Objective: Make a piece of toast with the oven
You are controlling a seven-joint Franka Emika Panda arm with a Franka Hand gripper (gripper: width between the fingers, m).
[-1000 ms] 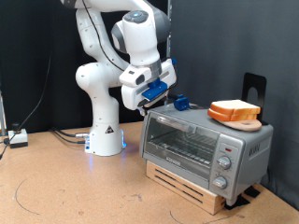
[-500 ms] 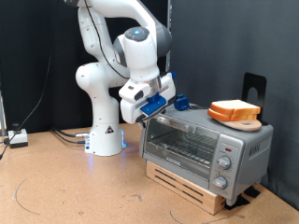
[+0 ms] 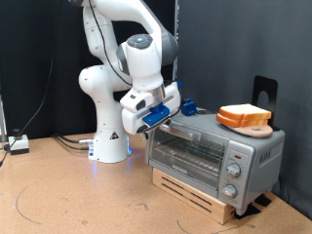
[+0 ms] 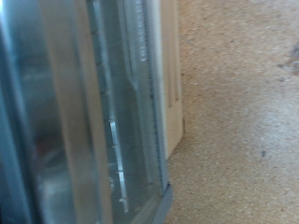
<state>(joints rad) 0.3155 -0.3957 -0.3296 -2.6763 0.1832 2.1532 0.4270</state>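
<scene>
1 oven sat closed on a wooden pallet atop the surface, door shut, nothing inside. Two slices of bread waited on the roof. Tool hovered by the upper door corner, apparently for the handle; it was open, gripped nothing visible.

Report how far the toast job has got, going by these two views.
Done: nothing visible. The oven has its glass door shut and two slices of bread sit on top of it, on a small board. In hand: the gripper is at the oven's upper corner on the exterior view's left, holding nothing visible; the wrist view shows the door glass close up. Left: opening the door, loading the bread, toasting.
</scene>
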